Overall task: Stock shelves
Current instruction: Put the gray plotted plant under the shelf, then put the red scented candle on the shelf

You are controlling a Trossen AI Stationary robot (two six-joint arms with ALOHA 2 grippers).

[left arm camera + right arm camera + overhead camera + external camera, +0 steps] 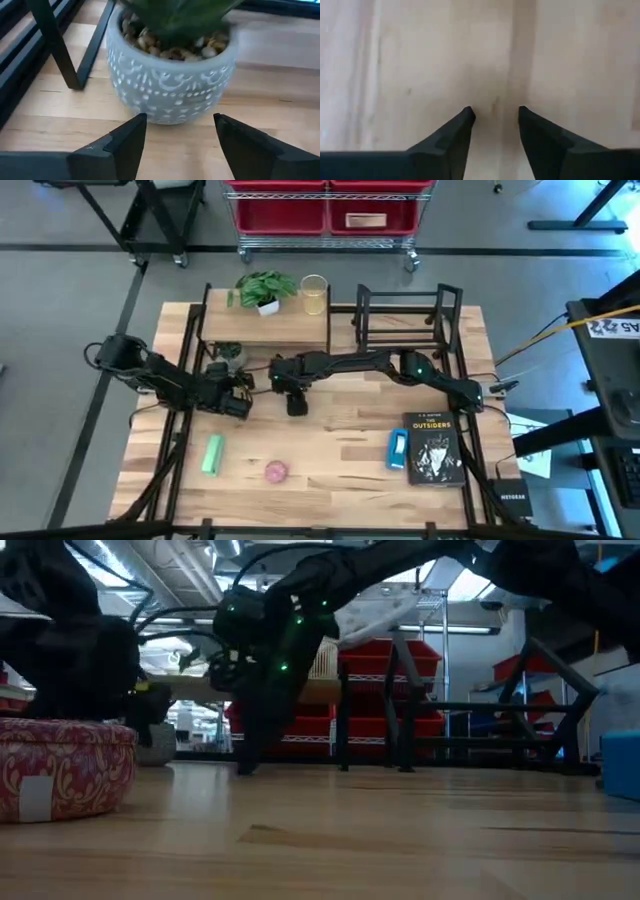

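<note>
A small plant in a grey patterned pot (pixel 170 75) stands on the table at the front of the wood-topped shelf (pixel 265 328), beside its black legs. My left gripper (pixel 180 122) is open and level, its fingertips just short of the pot's base; in the high view my left gripper (pixel 238 387) is near the pot (pixel 228 357). My right gripper (pixel 495 117) points down at bare table, open, with nothing between its fingers; it shows as my right gripper (pixel 296 404) in the high view. The black rack (pixel 405 320) stands at the far right.
A leafy plant in a white pot (pixel 265 290) and a glass jar (pixel 314 295) stand on the shelf top. Near the front lie a green object (pixel 212 455), a red patterned round tin (pixel 60 765), a blue object (pixel 398 448) and a black book (pixel 435 448).
</note>
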